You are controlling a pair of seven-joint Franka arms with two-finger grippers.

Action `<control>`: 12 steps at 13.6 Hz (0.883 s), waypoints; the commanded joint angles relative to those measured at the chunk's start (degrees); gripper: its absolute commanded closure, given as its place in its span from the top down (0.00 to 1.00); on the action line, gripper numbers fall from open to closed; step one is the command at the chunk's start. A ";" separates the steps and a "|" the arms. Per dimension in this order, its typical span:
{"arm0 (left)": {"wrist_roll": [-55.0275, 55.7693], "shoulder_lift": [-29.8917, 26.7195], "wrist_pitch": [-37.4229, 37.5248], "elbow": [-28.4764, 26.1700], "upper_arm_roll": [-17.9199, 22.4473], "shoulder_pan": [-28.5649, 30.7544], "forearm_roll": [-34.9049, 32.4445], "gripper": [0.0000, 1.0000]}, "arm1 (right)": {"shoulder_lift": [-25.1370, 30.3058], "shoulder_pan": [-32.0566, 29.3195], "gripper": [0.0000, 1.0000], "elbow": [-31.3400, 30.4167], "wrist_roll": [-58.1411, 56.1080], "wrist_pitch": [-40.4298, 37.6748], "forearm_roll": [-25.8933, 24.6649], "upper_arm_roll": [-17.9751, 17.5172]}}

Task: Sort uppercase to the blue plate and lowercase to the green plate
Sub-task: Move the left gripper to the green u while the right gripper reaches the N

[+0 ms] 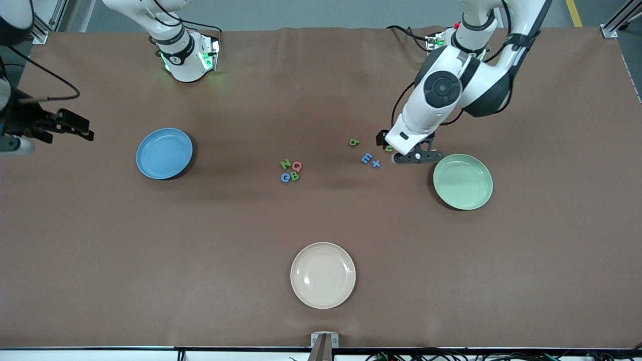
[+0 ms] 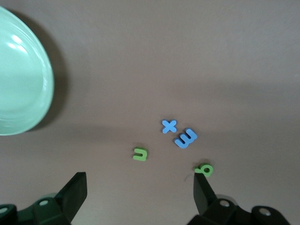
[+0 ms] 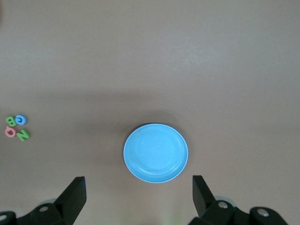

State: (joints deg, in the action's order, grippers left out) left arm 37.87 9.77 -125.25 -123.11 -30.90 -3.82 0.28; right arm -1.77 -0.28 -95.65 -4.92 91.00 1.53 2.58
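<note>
The left gripper (image 1: 401, 149), jaws open, is hovering over the green u (image 2: 140, 153) at frame center-right; the right gripper (image 1: 67, 126) is moving open at the frame's left edge.

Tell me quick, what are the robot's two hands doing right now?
Left gripper: open, holding nothing, above the green u.
Right gripper: open, holding nothing, up over the table near the blue plate.

White arms, black joint caps, black cables, green base lights, black end effectors.
</note>
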 commanded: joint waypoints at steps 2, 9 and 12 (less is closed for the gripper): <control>5.18 4.10 -9.37 -4.76 -0.74 -1.36 -6.93 1.00 | -7.81 0.28 1.00 2.92 0.00 -0.48 0.67 -0.38; 9.42 11.06 -20.28 -8.63 -0.74 -1.01 -15.13 0.96 | -9.13 17.49 1.00 -8.30 0.70 13.90 4.88 -1.17; 9.51 11.06 -22.22 -11.70 -0.74 -0.75 -15.13 0.93 | -9.22 22.94 1.00 -17.17 2.19 24.96 5.15 -1.17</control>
State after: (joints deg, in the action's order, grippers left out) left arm 45.92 21.75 -145.18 -132.11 -31.29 -5.20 -13.54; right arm -12.20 20.08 -106.58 -3.84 109.74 5.80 0.79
